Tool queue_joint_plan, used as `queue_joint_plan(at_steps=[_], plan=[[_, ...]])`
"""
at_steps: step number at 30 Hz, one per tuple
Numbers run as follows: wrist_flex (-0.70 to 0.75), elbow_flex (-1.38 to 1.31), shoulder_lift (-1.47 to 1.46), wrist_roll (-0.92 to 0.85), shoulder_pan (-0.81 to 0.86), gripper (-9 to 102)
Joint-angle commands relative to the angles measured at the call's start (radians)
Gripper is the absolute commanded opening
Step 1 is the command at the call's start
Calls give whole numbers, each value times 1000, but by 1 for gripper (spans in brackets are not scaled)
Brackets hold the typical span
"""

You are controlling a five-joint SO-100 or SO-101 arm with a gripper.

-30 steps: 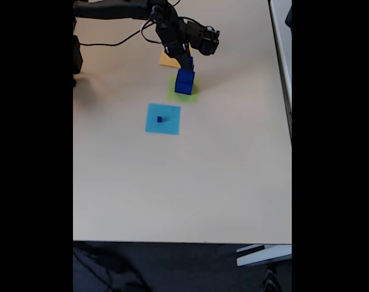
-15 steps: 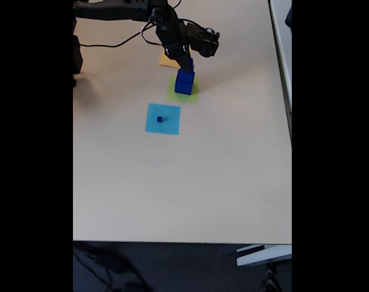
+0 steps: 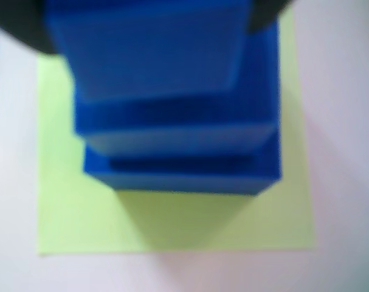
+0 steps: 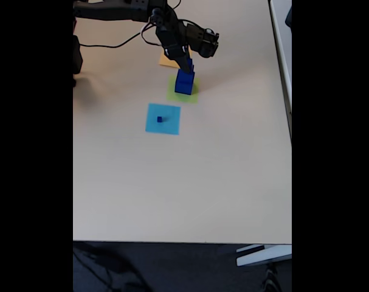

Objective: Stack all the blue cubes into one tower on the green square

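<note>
1. No brand, label or writing can be read on anything in either view.
2. In the fixed view, a pale beige table (image 4: 184,182) carries three flat paper squares near its far side: a green square (image 4: 183,91), a light-blue square (image 4: 163,118) nearer the camera and to the left, and an orange-yellow square (image 4: 167,59) partly hidden behind the arm.
3. A tower of blue cubes (image 4: 185,81) stands upright on the green square, its long axis vertical, with the largest cube at the bottom.
4. In the wrist view, which looks down on the tower, three stepped levels of blue cubes (image 3: 178,121) show, blurred at the top. The green square (image 3: 172,225) spreads out beneath them. The bottom cube sits near the square's middle in that view.
5. One tiny blue cube (image 4: 160,119) sits alone near the middle of the light-blue square, well apart from the tower.
6. The black arm reaches in from the upper left of the fixed view. Its gripper (image 4: 188,62) is at the top of the tower, touching the uppermost cube.
7. Dark gripper parts frame the upper corners of the wrist view on either side of the top cube. The jaws clasp that cube.
</note>
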Motion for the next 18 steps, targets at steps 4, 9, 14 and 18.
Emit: queue_joint_plan(at_steps=[4, 9, 14, 18], plan=[[-18, -3, 103, 11, -8, 0], [-18, 2, 104, 9, -8, 0], [-18, 3, 107, 8, -8, 1], [-18, 3, 109, 6, -8, 3]])
